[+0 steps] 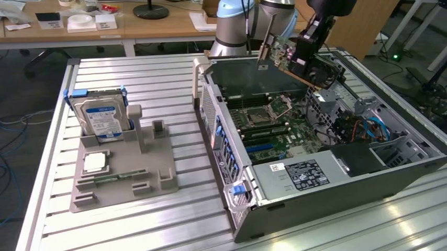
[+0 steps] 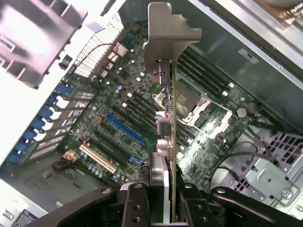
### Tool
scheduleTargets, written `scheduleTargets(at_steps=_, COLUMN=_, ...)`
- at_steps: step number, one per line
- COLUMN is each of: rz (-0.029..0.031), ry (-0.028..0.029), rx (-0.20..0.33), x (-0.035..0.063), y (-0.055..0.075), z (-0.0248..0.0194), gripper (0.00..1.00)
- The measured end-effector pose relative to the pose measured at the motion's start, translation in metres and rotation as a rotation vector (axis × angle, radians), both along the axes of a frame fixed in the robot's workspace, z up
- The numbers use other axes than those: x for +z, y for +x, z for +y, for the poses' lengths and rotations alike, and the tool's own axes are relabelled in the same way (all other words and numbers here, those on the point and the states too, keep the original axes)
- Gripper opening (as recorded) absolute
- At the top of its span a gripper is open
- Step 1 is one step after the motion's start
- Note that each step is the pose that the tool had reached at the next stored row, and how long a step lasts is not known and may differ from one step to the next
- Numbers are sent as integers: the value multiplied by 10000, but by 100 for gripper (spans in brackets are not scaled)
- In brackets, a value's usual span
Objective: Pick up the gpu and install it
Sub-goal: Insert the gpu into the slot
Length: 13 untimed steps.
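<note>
The gpu (image 1: pixel 297 60), a dark circuit card with a silver end bracket, hangs tilted above the back of the open computer case (image 1: pixel 314 157). My gripper (image 1: pixel 309 49) is shut on the card's upper edge. In the wrist view the gpu (image 2: pixel 168 85) is seen edge-on, bracket pointing away, and it sits clamped between the black fingers (image 2: pixel 135 201) of the gripper (image 2: pixel 163 196). Below it lies the green motherboard (image 2: pixel 118 109) with a blue slot (image 2: pixel 124 127) and a white slot (image 2: pixel 98 158). The card is well clear of the board.
On the exterior view's left a grey fixture (image 1: pixel 122 172) holds an upright silver hard drive (image 1: pixel 101 117) and a thin green memory stick (image 1: pixel 115 177). The case's power supply (image 1: pixel 307 175), cables (image 1: pixel 363 128) and walls surround the motherboard (image 1: pixel 272 125). The arm's base (image 1: pixel 234 26) stands behind the case.
</note>
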<state>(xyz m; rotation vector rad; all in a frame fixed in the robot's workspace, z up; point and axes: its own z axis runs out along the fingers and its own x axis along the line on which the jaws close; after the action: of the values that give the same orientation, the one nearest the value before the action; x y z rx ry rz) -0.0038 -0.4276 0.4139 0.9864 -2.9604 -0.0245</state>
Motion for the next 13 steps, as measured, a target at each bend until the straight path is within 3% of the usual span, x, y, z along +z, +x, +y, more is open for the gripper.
scheduleTargets(at_steps=13, rz=0, ry=0, rx=2277, x=0, y=0, z=0, gripper=28)
